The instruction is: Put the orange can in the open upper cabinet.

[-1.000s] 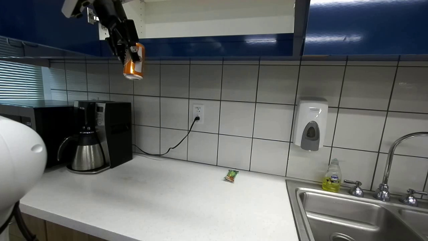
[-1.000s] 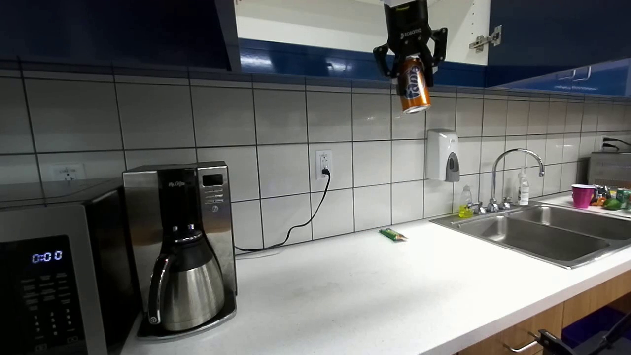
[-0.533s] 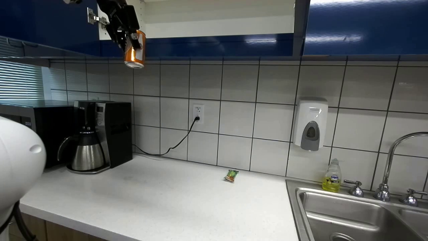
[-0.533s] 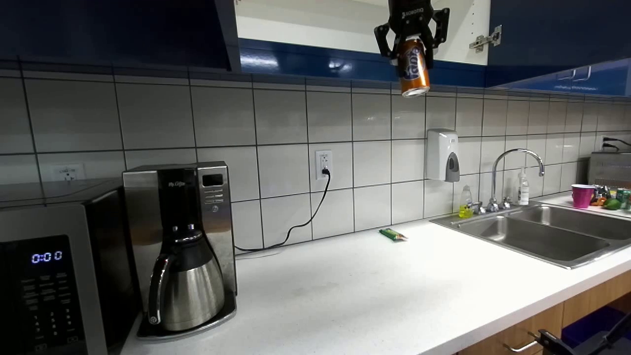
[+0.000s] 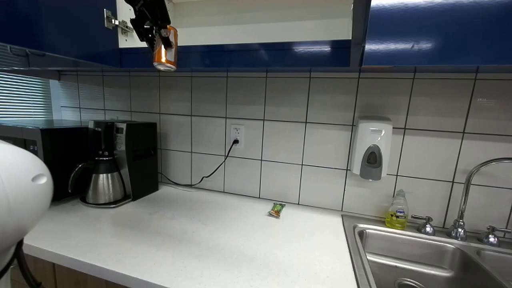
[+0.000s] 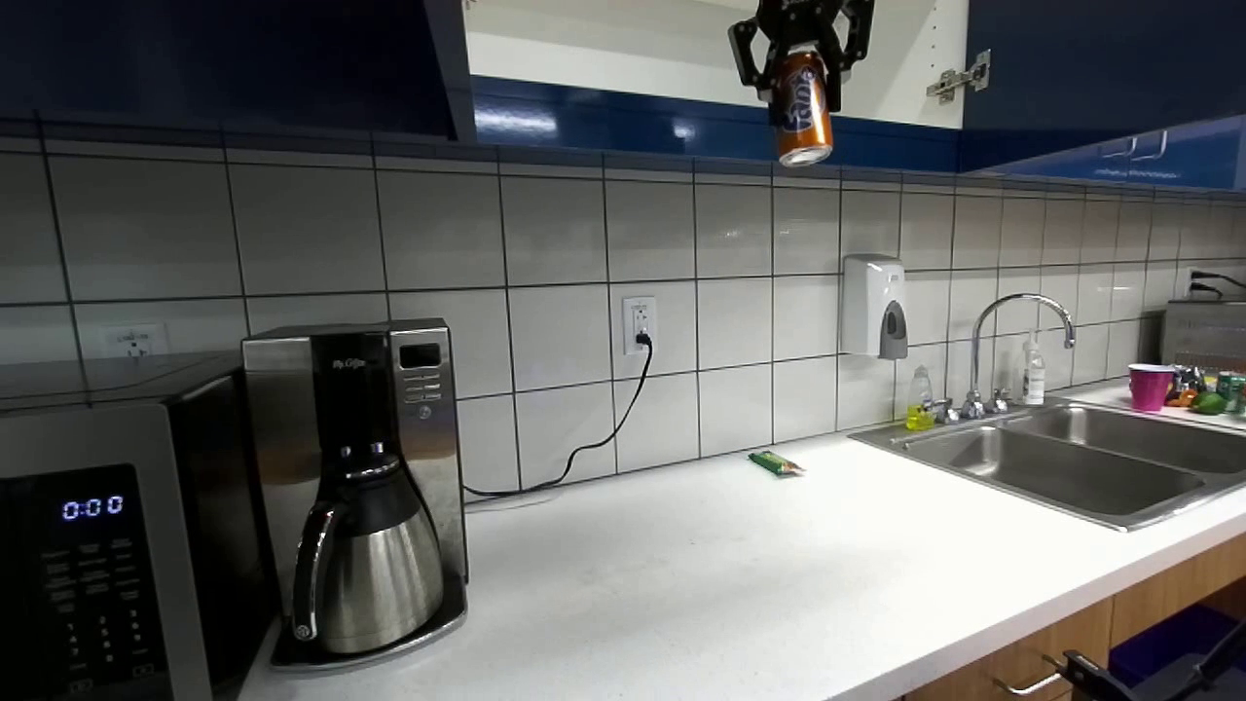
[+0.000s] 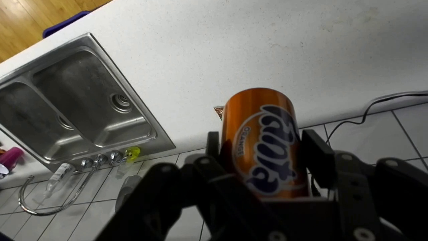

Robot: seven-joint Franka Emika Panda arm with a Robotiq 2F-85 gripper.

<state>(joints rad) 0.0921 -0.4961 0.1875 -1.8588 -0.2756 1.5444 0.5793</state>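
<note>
The gripper (image 6: 805, 107) is clamped on the can (image 7: 262, 144), its fingers (image 7: 318, 159) pressed to either side; no second gripper shows. Seen from the gripper, the can lies straight out between and past the fingers, its long axis in line with them, so in both exterior views it hangs beneath the gripper, near upright with a slight lean, pale base lowest and free. The cabinet (image 5: 264, 22) lies ahead of the gripper: in both exterior views gripper and can stand in front of the opening, not inside it. There the can overlaps the blue lip (image 5: 256, 55), its top above the lip and its base just beneath the lip's lower edge; it looks apart from the lip, though depth is hard to read. On that, I judge, the coming move turns: the gripper needs to rise until the base is over the lip, and only then go forward, or the can may knock it. The lean should come out before release, or the can could land on its rim and tip. Carrying looks to be the step in hand, with placing not yet begun.
</note>
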